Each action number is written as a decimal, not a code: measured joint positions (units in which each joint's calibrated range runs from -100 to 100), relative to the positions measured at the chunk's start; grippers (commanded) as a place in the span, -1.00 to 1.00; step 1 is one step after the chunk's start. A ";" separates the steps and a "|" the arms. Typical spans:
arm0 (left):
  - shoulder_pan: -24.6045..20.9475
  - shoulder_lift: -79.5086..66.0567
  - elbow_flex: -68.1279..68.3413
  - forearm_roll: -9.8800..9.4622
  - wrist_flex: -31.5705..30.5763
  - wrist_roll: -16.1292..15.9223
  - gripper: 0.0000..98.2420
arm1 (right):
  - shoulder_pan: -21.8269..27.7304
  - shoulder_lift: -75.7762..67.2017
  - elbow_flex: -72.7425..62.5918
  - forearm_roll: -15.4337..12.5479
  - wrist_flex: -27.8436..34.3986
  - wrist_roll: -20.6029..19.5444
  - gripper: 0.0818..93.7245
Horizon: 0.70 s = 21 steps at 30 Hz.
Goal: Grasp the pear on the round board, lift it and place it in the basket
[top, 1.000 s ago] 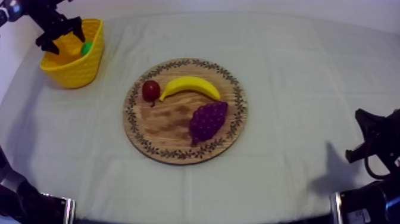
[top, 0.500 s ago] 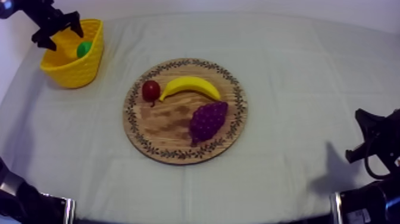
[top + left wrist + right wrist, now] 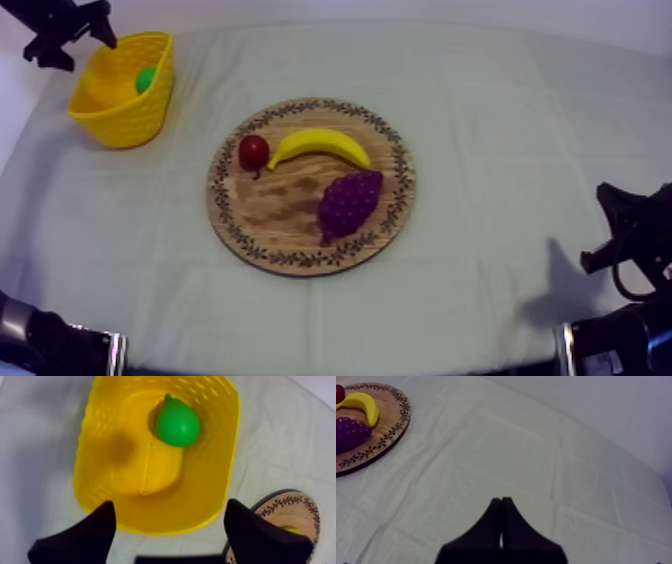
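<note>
Sitting in the basket [image 3: 100,451], the pear [image 3: 177,422] lay near one wall, well apart from the board [image 3: 300,215]. Left pincer [image 3: 170,507] hung above the basket, fingers wide apart, holding nothing. On the board: banana [image 3: 320,143], grapes [image 3: 350,200], and a small red fruit [image 3: 253,151] just beside the banana's tip. Right pincer [image 3: 501,501] hovered low over the desk [image 3: 480,80], fingers together in a narrow wedge.

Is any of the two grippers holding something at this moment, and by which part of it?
Nothing is held. The left gripper is open above the yellow basket, where the pear lies; the right gripper is shut on nothing.
</note>
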 measured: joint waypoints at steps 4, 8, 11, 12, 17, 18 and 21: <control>-0.37 -6.17 4.83 -0.11 -0.99 0.28 0.37 | 0.00 0.00 0.00 0.00 0.00 0.00 -1.00; -0.97 -12.65 10.28 -0.26 -2.82 0.56 0.24 | 0.00 0.00 0.00 0.00 0.00 0.00 -1.00; -1.16 -17.25 14.73 -0.31 -5.12 0.59 0.14 | 0.00 0.00 0.00 0.00 0.00 0.00 -1.00; -1.16 -18.88 16.37 -0.39 -5.92 0.58 0.10 | 0.00 0.00 0.00 0.00 0.00 0.00 -1.00; -1.57 -26.91 24.24 0.05 -10.13 0.37 -0.02 | 0.00 0.00 0.00 0.00 0.00 0.00 -1.00; -1.67 -28.62 25.94 0.14 -11.13 0.15 -0.03 | 0.00 0.00 0.00 0.00 0.00 0.00 -1.00; -1.75 -33.67 30.99 0.38 -14.75 -0.27 -0.04 | 0.03 0.00 0.00 0.00 0.00 0.00 -1.00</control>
